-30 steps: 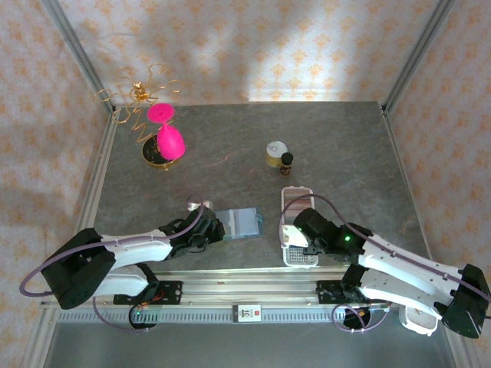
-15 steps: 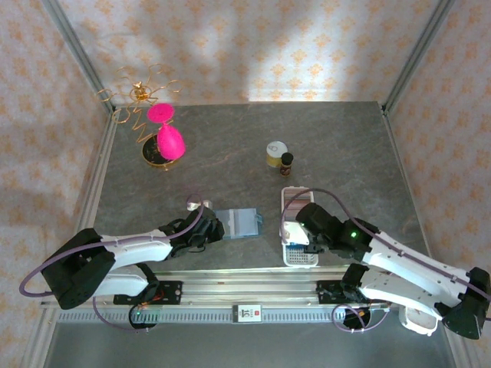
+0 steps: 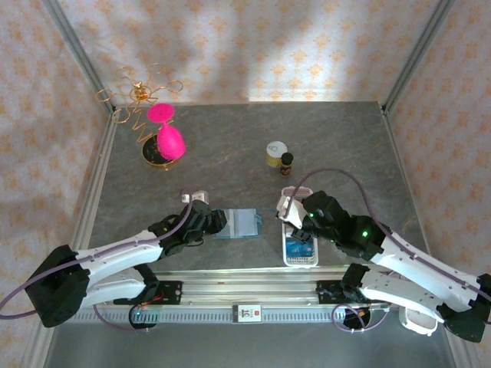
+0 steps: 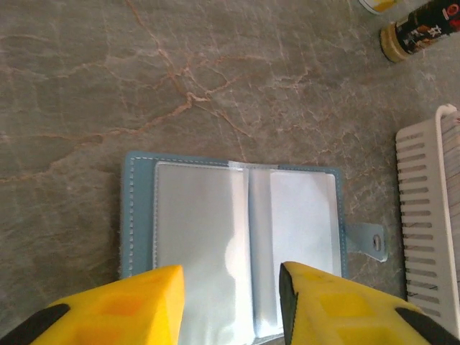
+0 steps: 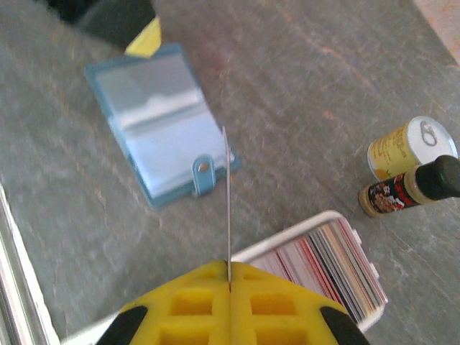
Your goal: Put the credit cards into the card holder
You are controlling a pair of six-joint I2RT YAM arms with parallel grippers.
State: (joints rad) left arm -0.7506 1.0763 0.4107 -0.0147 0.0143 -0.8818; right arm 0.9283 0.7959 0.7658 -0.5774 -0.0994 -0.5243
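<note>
Right wrist view: the right gripper (image 5: 229, 279) has its yellow fingers clenched on one credit card (image 5: 228, 201). The card stands upright and edge-on, so only a thin pale line rises toward 12 o'clock from the jaws, and its face and colour cannot be made out. The card holder (image 5: 159, 123) lies flat and open on the table (image 5: 302, 79) at about 10 o'clock from those jaws, apart from the held card. Its snap tab (image 5: 203, 172) is on the edge nearest the gripper.

More credit cards (image 5: 332, 260) stand on edge, packed in a white tray (image 5: 287, 236) at 3 to 4 o'clock of the jaws. The fingers hide the tray's near end.

Seen from the left wrist, the left gripper (image 4: 231, 295) has its jaws partly open, one finger at 7 o'clock and one at 5 o'clock of the holder. They cover the holder's near edge, and whether they touch it cannot be told.

The holder has a teal-blue stitched cover and two glossy clear sleeves washed with glare. The table is grey and marbled with rusty veins. The tray's wall is ribbed plastic. At 2 o'clock from the right jaws sit a yellow can (image 5: 402, 147) with a pull-ring lid and, just beside it, a small dark-capped bottle (image 5: 410, 190) cut off by the picture's edge.
</note>
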